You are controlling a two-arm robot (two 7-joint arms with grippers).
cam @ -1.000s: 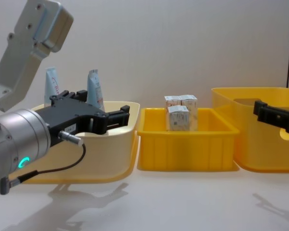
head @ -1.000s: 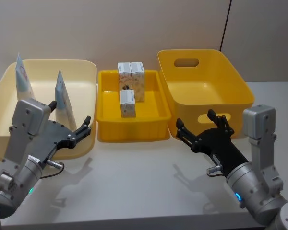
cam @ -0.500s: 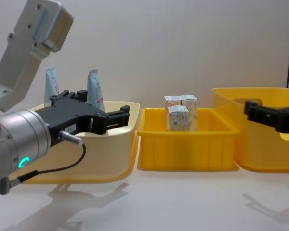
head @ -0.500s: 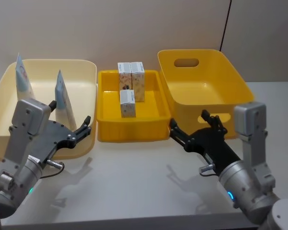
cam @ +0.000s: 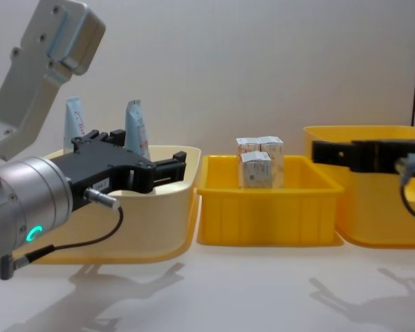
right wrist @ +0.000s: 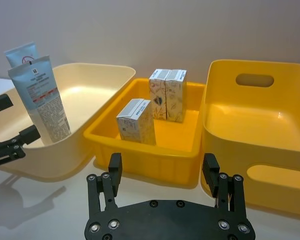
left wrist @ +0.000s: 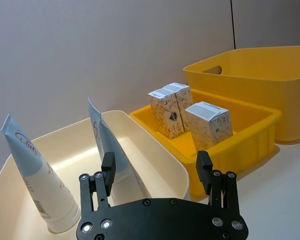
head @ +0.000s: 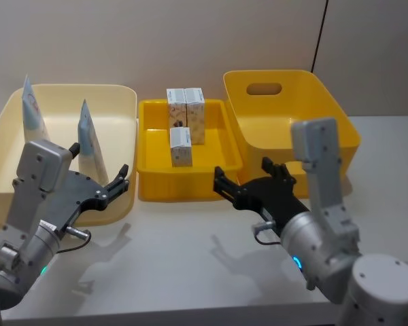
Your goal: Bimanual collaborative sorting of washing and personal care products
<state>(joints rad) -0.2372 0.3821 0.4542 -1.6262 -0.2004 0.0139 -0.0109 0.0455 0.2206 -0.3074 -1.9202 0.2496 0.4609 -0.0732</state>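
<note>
My left gripper (head: 98, 161), fingers apart, hovers by front-right rim of cream plastic bin (head: 115, 89) at table (head: 183, 265) left; two tall pale blue-white squeeze tubes (head: 90, 139) stand inside. My right gripper (head: 243, 170), fingers spread, is just before shallow yellow plastic tray (head: 183, 187), mid-table, w/ three small whitish cardboard boxes (head: 181, 146) inside.

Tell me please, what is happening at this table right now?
A two-armed robot is sorting care products, and nothing is held yet. Both claws are open. The right claw hovers before the yellow tray, which holds three small cardboard boxes. The left claw hangs at the cream bin, where two squeeze tubes stand. The deep yellow bin stands on the right.
</note>
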